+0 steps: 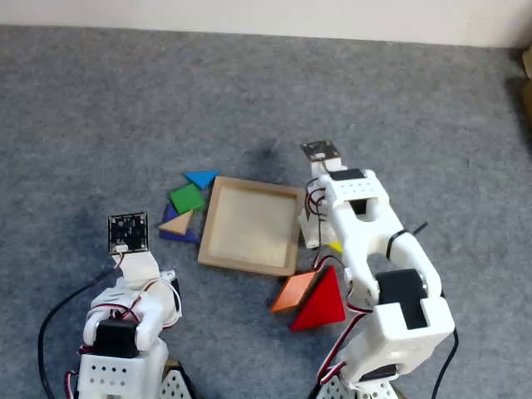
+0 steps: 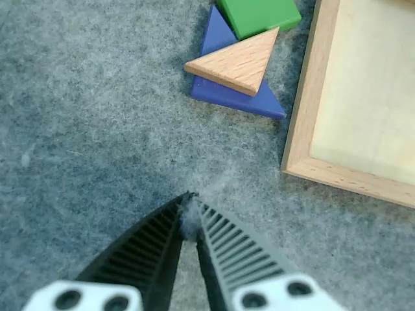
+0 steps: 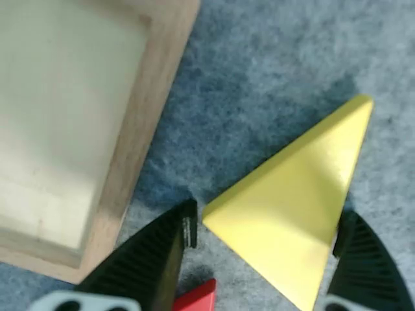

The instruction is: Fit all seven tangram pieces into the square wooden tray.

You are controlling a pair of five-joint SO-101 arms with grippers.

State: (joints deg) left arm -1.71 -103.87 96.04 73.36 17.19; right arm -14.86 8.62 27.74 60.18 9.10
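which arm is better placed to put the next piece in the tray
Right, likely. The right gripper is open, straddling the yellow triangle, next to the tray. The left gripper is shut over bare carpet, short of the wooden triangle.

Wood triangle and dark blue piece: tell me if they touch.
Touching. Left wrist view shows the wood triangle lying on the dark blue piece, overlapping it.

We look steeply down from high over the grey carpet (image 1: 100, 108), taking in the whole layout. Our two wrist cameras face down at close range, the right one nearest. All three share the wooden tray (image 1: 209, 223).
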